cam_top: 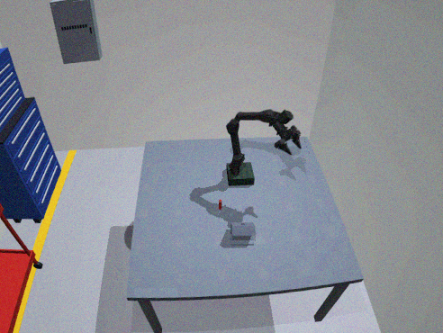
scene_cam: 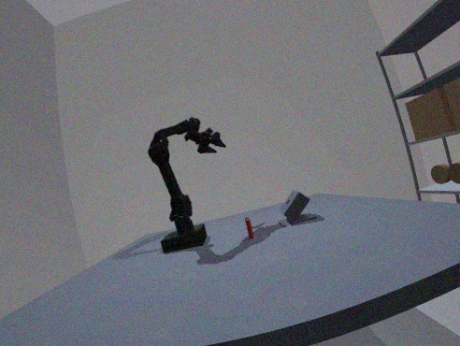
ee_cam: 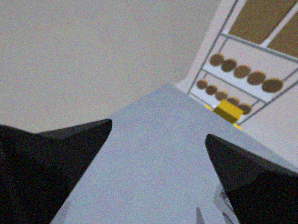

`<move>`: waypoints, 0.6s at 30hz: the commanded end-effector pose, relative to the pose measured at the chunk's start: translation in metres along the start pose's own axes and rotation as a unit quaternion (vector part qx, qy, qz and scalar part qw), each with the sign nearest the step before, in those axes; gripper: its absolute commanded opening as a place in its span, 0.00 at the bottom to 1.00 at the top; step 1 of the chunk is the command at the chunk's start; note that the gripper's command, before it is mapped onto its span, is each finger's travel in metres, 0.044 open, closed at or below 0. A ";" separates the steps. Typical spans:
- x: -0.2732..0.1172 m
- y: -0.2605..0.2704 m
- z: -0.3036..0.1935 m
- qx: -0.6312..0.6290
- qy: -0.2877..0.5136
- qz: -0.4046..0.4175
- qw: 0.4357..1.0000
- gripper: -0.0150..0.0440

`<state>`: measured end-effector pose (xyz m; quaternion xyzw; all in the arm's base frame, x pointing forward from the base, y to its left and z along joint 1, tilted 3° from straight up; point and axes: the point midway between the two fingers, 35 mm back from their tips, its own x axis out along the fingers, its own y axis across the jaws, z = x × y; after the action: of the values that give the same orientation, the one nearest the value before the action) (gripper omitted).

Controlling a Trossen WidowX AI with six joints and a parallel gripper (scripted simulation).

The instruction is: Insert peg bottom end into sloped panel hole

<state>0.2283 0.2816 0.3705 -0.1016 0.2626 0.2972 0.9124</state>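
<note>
Peg (cam_top: 220, 204) (scene_cam: 250, 228) upright, slim, red.
</note>
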 end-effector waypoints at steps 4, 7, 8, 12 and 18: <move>0.023 -0.024 -0.016 -0.023 0.038 -0.028 0.999 1.00; 0.031 -0.035 -0.022 -0.030 0.052 -0.040 0.997 1.00; 0.033 -0.039 -0.024 -0.033 0.057 -0.043 0.997 1.00; 0.043 -0.055 -0.032 -0.042 0.077 -0.058 0.994 1.00; 0.052 -0.078 -0.044 -0.022 0.101 -0.074 0.992 1.00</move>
<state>0.2859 0.2364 0.3203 -0.1660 0.3203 0.2306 0.9037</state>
